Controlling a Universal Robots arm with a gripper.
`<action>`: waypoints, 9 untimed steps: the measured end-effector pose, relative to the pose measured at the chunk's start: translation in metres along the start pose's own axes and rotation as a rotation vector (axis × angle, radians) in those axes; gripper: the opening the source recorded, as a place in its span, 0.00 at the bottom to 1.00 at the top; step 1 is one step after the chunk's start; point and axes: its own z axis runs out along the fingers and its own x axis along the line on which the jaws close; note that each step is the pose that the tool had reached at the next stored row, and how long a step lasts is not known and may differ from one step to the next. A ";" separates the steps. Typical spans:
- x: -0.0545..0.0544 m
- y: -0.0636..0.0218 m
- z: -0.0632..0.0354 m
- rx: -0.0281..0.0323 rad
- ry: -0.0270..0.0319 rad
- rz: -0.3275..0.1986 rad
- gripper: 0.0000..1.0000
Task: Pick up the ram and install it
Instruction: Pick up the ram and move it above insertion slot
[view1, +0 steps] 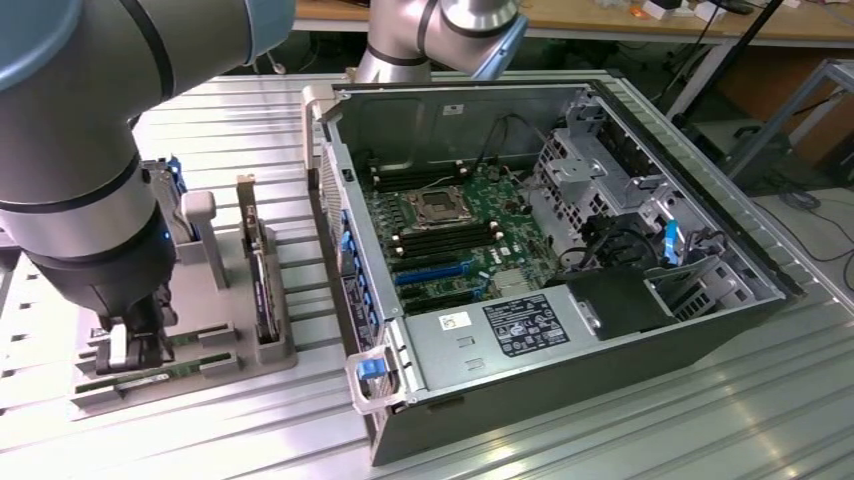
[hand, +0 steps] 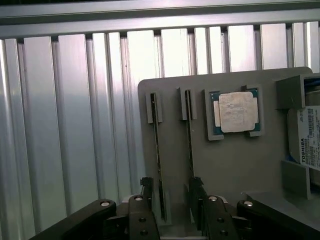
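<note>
Right, my fingers (hand: 146, 186) are partly open and grip nothing. The ram (hand: 157, 150) stands on edge in its grey holder (hand: 235, 165), between them. Past one finger, a drive (hand: 305, 140) label reads TOSHIBA.

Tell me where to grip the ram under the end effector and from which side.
Grip the ram by its two flat faces near the top edge, coming straight down. It stands on edge in a tray slot, so only that thin edge is free; the open end effector straddles it.
</note>
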 end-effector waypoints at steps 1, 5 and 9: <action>0.000 0.0001 0.0048 -0.0002 0.0002 -0.002 0.42; 0.001 0.0001 0.0175 -0.0002 0.0003 -0.005 0.42; 0.004 0.0011 0.0278 -0.0008 0.0010 -0.034 0.42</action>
